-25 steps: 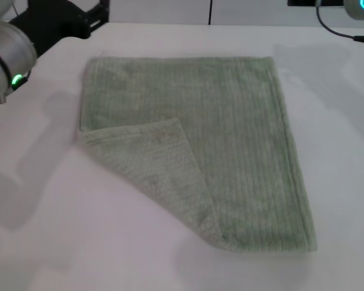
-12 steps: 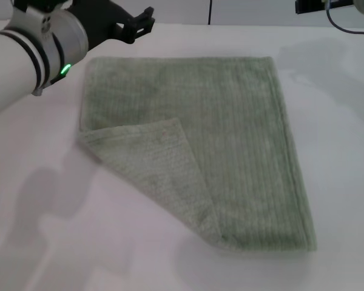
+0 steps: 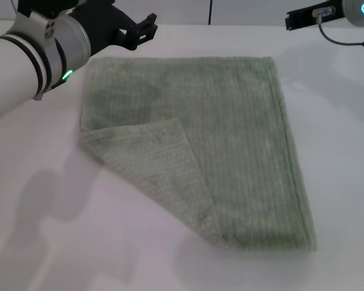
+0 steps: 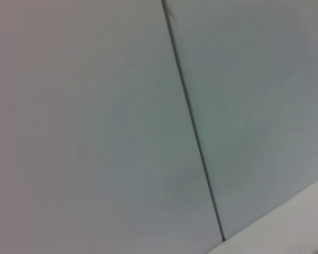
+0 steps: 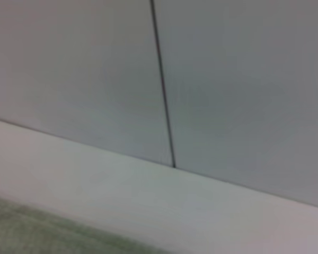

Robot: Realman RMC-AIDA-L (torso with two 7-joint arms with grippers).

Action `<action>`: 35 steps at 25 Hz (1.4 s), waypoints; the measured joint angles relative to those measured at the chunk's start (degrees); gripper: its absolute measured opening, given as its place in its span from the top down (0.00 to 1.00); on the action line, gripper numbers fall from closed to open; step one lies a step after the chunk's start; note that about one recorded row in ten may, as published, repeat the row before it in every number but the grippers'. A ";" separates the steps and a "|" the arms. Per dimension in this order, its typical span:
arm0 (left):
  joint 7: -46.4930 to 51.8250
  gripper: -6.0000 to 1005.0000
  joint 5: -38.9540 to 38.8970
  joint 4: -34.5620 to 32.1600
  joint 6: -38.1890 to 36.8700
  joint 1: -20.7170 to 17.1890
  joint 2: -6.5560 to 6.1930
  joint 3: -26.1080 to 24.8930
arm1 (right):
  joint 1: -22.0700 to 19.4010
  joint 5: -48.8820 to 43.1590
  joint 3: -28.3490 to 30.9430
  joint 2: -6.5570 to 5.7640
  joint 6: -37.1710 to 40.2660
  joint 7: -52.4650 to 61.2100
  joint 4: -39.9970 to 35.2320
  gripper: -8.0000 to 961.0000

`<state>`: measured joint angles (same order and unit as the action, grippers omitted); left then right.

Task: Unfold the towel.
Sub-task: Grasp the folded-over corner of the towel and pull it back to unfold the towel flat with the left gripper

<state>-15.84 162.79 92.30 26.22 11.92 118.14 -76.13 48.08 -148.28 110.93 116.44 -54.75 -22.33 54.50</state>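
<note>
Sage-green terry, the towel lies mid-table with its near-left corner folded over, while the left gripper, apparently open and empty, hovers at its far-left corner, probably to reach that flap.

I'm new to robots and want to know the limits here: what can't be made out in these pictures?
- Right gripper: head view's top edge cuts it off; fingers unclear.
- Left gripper: dark, seen side-on; finger gap unreadable.
- Pale sage-green ribbed terry towel: its folded-over corner hides what's beneath.
- Left wrist view: mostly wall.
</note>
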 joint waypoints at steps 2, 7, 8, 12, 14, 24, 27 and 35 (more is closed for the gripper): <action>-1.42 0.23 0.05 0.01 0.80 -0.10 0.04 0.62 | 0.12 2.09 0.06 0.07 0.16 -1.30 -1.49 0.99; -2.28 0.23 -0.19 -0.08 2.09 0.17 0.11 1.14 | 0.48 4.35 0.03 0.18 0.37 -2.96 -3.80 0.99; -2.28 0.23 -0.19 -0.08 2.09 0.17 0.11 1.14 | 0.50 4.36 0.01 0.20 0.45 -2.96 -4.07 0.99; -2.30 0.23 -0.39 -0.30 2.21 0.27 0.08 1.38 | -0.01 5.06 -0.07 0.43 2.71 -2.98 -5.12 0.99; -2.28 0.23 -0.37 -0.36 2.21 0.28 0.08 1.31 | -0.41 5.93 -0.13 0.59 3.87 -2.99 -5.47 0.99; -1.87 0.23 -5.36 -1.75 4.73 0.90 -0.09 -2.05 | -0.82 7.26 -0.48 1.30 9.07 -2.97 -7.28 0.99; -2.39 0.23 -6.87 -2.28 5.31 1.22 -0.09 -2.03 | -0.36 7.39 -0.61 1.34 9.93 -2.90 -8.40 0.99; -3.87 0.23 -6.88 -4.13 9.12 4.00 0.06 -1.35 | 0.35 7.97 -1.83 1.94 11.52 -2.94 -10.24 0.99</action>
<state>-19.71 155.91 88.18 35.33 15.93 118.20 -77.48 48.43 -140.31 109.09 118.38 -43.23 -25.26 44.26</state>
